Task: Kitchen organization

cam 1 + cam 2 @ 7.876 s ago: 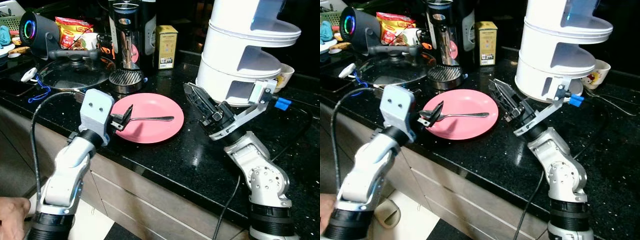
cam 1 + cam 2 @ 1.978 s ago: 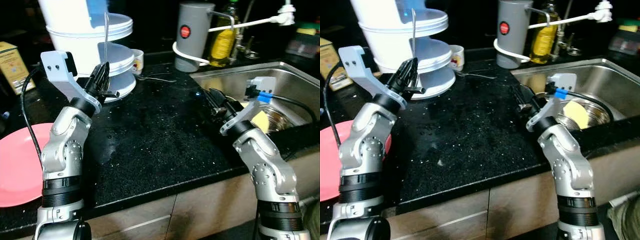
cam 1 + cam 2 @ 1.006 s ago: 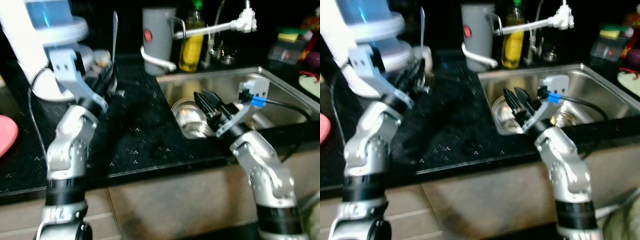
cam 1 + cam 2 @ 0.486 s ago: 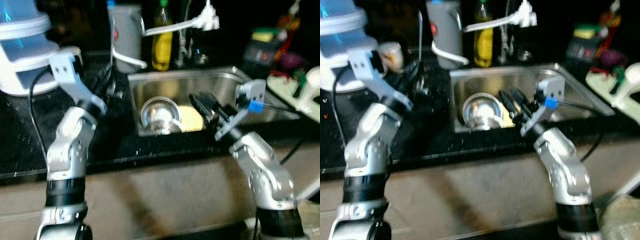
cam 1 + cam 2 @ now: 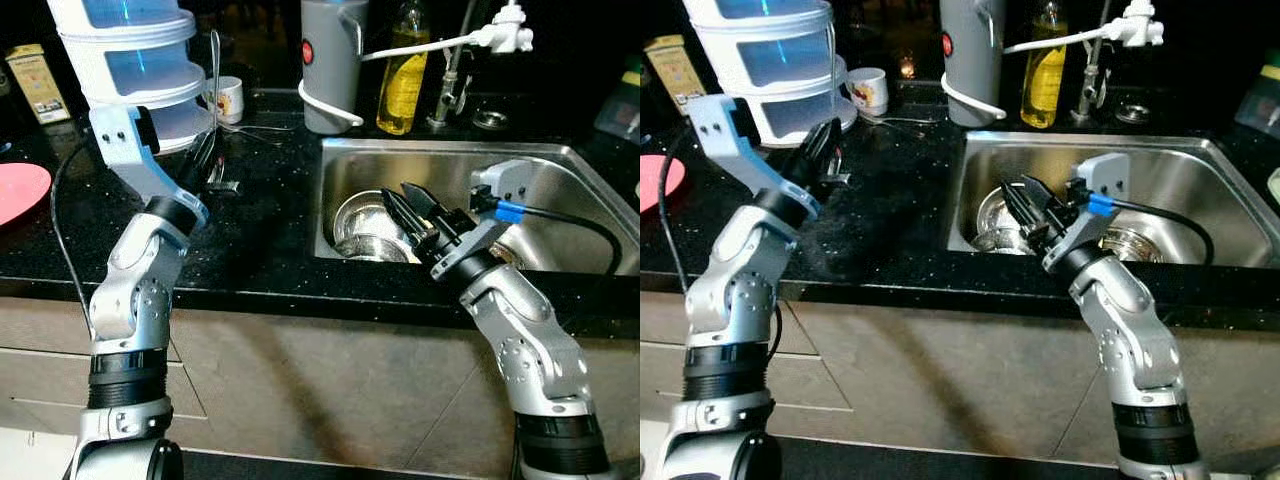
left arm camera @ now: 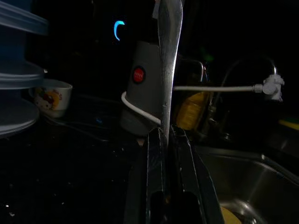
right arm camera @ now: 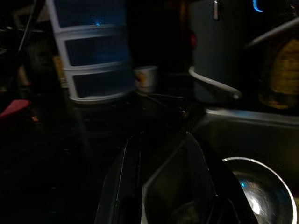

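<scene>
My left gripper (image 5: 208, 158) is shut on a metal spoon (image 5: 215, 70), which it holds upright over the black counter (image 5: 260, 240), left of the sink. In the left wrist view the spoon (image 6: 168, 60) rises straight from between the closed fingers (image 6: 154, 154). My right gripper (image 5: 408, 205) is open and empty. It hovers above the front left part of the steel sink (image 5: 450, 152), just over a steel bowl (image 5: 358, 215) lying in it. The bowl (image 7: 259, 186) also appears in the right wrist view, beyond the spread fingers (image 7: 126, 177).
A white tiered container (image 5: 130, 60) and a small mug (image 5: 228, 98) stand at the back left. A pink plate (image 5: 20, 190) lies at the far left. Behind the sink are a grey jug (image 5: 335, 60), a yellow bottle (image 5: 405, 70) and the tap (image 5: 500, 30).
The camera has swung and steadied, so the blur is gone and the sink sits further right in the picture. Both arms have moved, spoon still upright in the left gripper.
</scene>
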Controlling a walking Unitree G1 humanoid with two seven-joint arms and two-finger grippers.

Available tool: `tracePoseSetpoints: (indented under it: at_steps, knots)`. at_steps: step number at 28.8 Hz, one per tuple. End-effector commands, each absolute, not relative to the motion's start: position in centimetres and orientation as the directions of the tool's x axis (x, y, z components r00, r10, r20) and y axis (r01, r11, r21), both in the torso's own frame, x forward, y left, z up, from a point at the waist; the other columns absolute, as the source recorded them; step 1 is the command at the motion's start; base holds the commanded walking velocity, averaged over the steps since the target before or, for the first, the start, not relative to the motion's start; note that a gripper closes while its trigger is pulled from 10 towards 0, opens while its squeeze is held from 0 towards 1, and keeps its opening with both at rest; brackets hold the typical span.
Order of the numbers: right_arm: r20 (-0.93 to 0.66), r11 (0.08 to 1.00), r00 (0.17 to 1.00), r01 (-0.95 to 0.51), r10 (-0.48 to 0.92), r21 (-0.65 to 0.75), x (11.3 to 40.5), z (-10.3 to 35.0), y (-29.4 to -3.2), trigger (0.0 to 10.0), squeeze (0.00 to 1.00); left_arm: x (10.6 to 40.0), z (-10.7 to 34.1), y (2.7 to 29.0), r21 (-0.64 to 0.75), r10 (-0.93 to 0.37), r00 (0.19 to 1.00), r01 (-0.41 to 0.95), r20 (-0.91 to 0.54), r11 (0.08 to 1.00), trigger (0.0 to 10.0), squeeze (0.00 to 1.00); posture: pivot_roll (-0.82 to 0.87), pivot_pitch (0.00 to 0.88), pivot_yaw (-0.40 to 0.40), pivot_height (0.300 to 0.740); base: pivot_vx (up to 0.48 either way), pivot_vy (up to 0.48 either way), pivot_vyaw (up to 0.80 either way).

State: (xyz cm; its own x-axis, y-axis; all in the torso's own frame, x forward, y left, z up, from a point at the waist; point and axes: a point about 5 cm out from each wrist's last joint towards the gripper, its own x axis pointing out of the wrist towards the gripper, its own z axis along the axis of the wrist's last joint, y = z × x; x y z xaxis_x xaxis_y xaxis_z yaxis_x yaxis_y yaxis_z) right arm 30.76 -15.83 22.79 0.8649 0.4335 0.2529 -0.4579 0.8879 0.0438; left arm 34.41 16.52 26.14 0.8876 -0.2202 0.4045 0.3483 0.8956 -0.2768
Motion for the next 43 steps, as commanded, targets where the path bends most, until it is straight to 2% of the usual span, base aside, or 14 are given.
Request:
tracePoseSetpoints:
  at_steps: [1, 5, 8, 14, 15, 18, 21, 23, 30, 31, 32, 33, 38, 43]
  knots:
    - [0.232, 0.9, 0.881, -0.434, 0.412, 0.052, 31.0, 22.5, -16.1, 10.0, 0.0, 35.1, 25.7, 16.9, -0.249, -0.228, 0.901, 0.333, 0.37, 0.91, 10.0, 0.0, -0.05, 0.0, -0.014, 0.74, 0.0, 0.0, 0.0]
    - [0.213, 0.907, 0.892, -0.418, 0.399, 0.053, 31.2, 22.3, -16.3, 10.0, 0.0, 35.8, 24.9, 16.7, -0.16, -0.295, 0.899, 0.359, 0.322, 0.919, 10.0, 0.0, -0.06, 0.0, -0.009, 0.74, 0.0, 0.0, 0.0]
    - [0.186, 0.912, 0.903, -0.405, 0.387, 0.068, 31.4, 22.1, -16.5, 10.0, 0.0, 36.3, 24.5, 15.7, 0.008, -0.402, 0.872, 0.417, 0.28, 0.909, 10.0, 0.0, -0.06, 0.0, -0.004, 0.74, 0.0, 0.0, -0.76]
    - [0.183, 0.915, 0.908, -0.396, 0.378, 0.076, 31.3, 22.1, -16.8, 10.0, 0.0, 36.7, 24.7, 14.9, 0.048, -0.46, 0.845, 0.465, 0.272, 0.884, 10.0, 0.0, -0.07, 0.0, 0.006, 0.74, 0.0, 0.0, -0.78]
    - [0.18, 0.918, 0.911, -0.39, 0.372, 0.075, 31.2, 22.0, -16.9, 10.0, 0.0, 37.0, 24.3, 14.1, 0.092, -0.515, 0.82, 0.509, 0.25, 0.856, 10.0, 0.0, -0.08, 0.0, 0.009, 0.74, 0.0, 0.0, -0.78]
    - [0.187, 0.921, 0.912, -0.383, 0.365, 0.07, 31.0, 22.1, -17.1, 10.0, 0.0, 37.4, 24.0, 13.3, 0.156, -0.572, 0.787, 0.551, 0.231, 0.82, 10.0, 0.0, -0.08, 0.0, 0.008, 0.74, 0.0, 0.0, -0.78]
    - [0.191, 0.922, 0.912, -0.382, 0.364, 0.069, 31.0, 22.2, -17.2, 10.0, 0.0, 37.5, 24.0, 13.2, 0.163, -0.576, 0.784, 0.553, 0.23, 0.817, 10.0, 0.0, -0.08, 0.0, 0.008, 0.74, 0.0, 0.0, -0.78]
    - [0.204, 0.923, 0.91, -0.38, 0.361, 0.062, 30.9, 22.4, -17.3, 10.0, 0.0, 38.2, 24.1, 13.2, 0.242, -0.574, 0.788, 0.526, 0.221, 0.815, 10.0, 0.0, -0.08, 0.0, 0.009, 0.74, 0.0, 0.0, 0.0]
    - [0.21, 0.92, 0.904, -0.39, 0.372, 0.05, 30.6, 22.6, -17.2, 10.0, 0.0, 39.1, 23.2, 12.9, 0.314, -0.588, 0.79, 0.521, 0.175, 0.793, 10.0, 0.0, -0.11, 0.0, 0.017, 0.74, 0.0, 0.0, 0.0]
    - [0.211, 0.92, 0.904, -0.389, 0.371, 0.049, 30.6, 22.7, -17.2, 10.0, 0.0, 39.1, 22.9, 12.8, 0.323, -0.59, 0.791, 0.523, 0.161, 0.789, 10.0, 0.1, -0.11, 0.0, 0.017, 0.74, 0.0, 0.0, 0.0]
    - [0.212, 0.921, 0.904, -0.388, 0.37, 0.048, 30.5, 22.7, -17.3, 10.0, 0.0, 39.2, 22.7, 12.8, 0.328, -0.591, 0.793, 0.523, 0.151, 0.786, 10.0, 0.1, -0.11, 0.0, 0.017, 0.74, 0.0, 0.0, 0.0]
    - [0.213, 0.922, 0.905, -0.385, 0.367, 0.047, 30.5, 22.8, -17.4, 10.0, 0.0, 39.3, 22.4, 12.8, 0.336, -0.582, 0.801, 0.514, 0.141, 0.789, 10.0, 1.0, -0.12, 0.0, 0.019, 0.74, 0.0, 0.0, 0.0]
    - [0.217, 0.925, 0.907, -0.378, 0.36, 0.045, 30.2, 22.8, -17.6, 10.0, 0.0, 39.8, 22.2, 13.6, 0.357, -0.514, 0.846, 0.44, 0.143, 0.824, 10.0, 1.0, -0.13, 0.0, 0.025, 0.74, 0.0, 0.0, 0.0]
    - [0.227, 0.921, 0.902, -0.387, 0.367, 0.047, 30.1, 22.9, -17.5, 10.0, 0.0, 40.1, 23.3, 14.5, 0.381, -0.432, 0.873, 0.329, 0.225, 0.864, 10.0, 1.0, -0.12, 0.0, 0.022, 0.74, 0.0, 0.0, 0.0]
